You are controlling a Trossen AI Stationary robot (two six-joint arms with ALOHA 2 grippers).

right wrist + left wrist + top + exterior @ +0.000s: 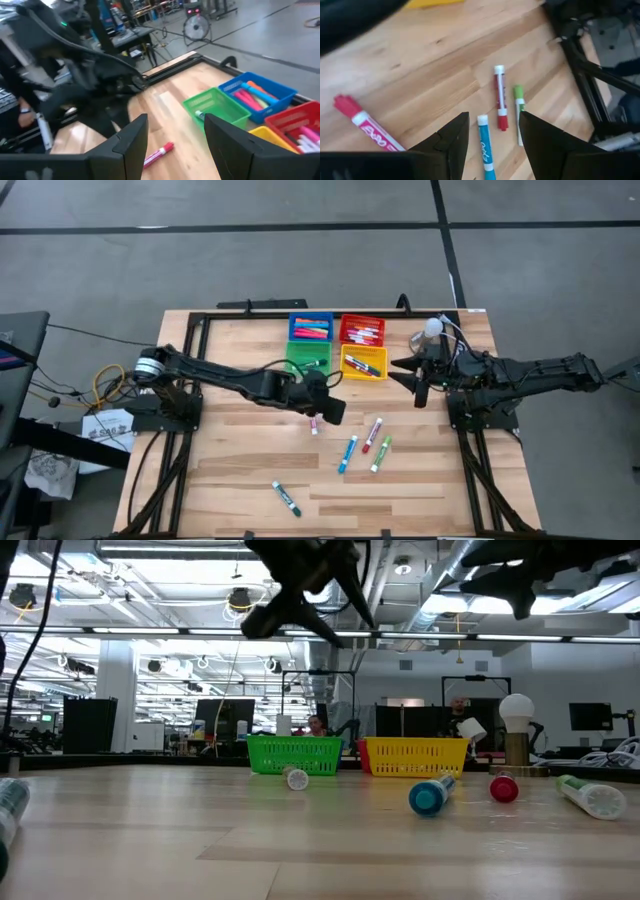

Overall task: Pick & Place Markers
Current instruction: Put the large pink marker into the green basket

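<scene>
Several markers lie flat on the wooden table: a pink-red one (313,425), a blue one (347,453), a red one (373,435), a green one (381,453), and a green one apart near the front edge (286,498). My left gripper (335,412) hangs open above the table's middle, beside the pink-red marker (365,126). In its wrist view the blue marker (484,145) shows past the gap between the fingers, with the red (500,97) and green (519,110) beyond. My right gripper (408,377) waits open, raised, at the right by the bins.
Four small bins stand at the back middle, with markers in them: blue (311,328), red (362,330), green (307,355), yellow (364,362). A white bulb on a stand (432,330) is at the back right. Bare wood lies front left.
</scene>
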